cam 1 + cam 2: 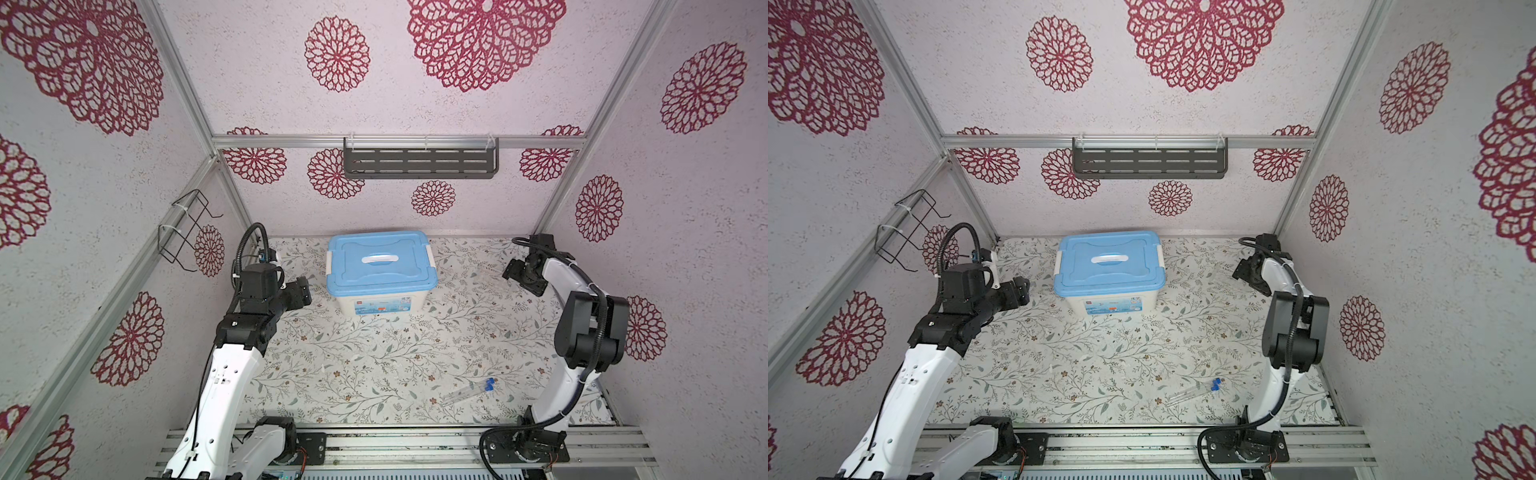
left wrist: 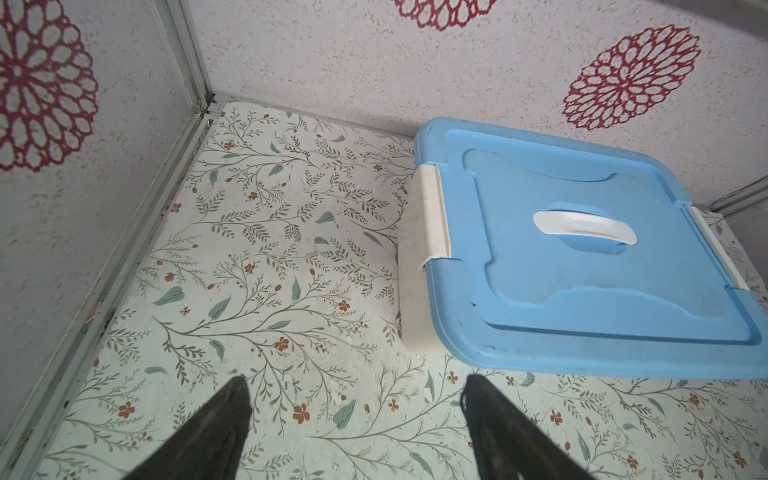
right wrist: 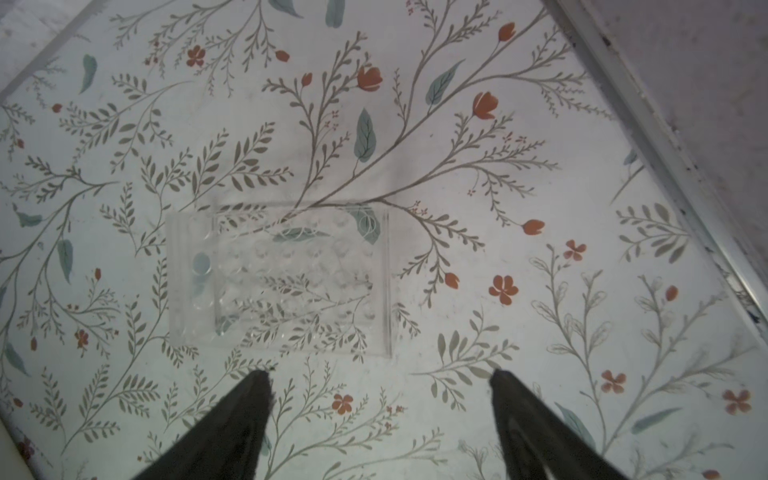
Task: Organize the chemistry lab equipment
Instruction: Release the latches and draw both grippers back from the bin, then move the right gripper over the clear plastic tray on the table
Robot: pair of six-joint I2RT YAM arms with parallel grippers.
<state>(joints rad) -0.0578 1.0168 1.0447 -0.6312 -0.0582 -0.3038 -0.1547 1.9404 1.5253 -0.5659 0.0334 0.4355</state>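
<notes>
Poised with right gripper [image 3: 379, 376] spread empty, clear rack [image 3: 286, 278] just ahead of fingertips.
Risks skidding the slick rack away if pinched off-centre.

The left arm [image 1: 232, 374] and right arm [image 1: 557, 395] each comprised smooth white link shells joined by black, boxy joint housings. A black corrugated conduit [image 1: 243, 249] ran along each arm, secured with white ties, and each black base plate [image 1: 496, 451] carried visible screw heads. The fingers [image 2: 216, 432] were dark, matte and tapered.
</notes>
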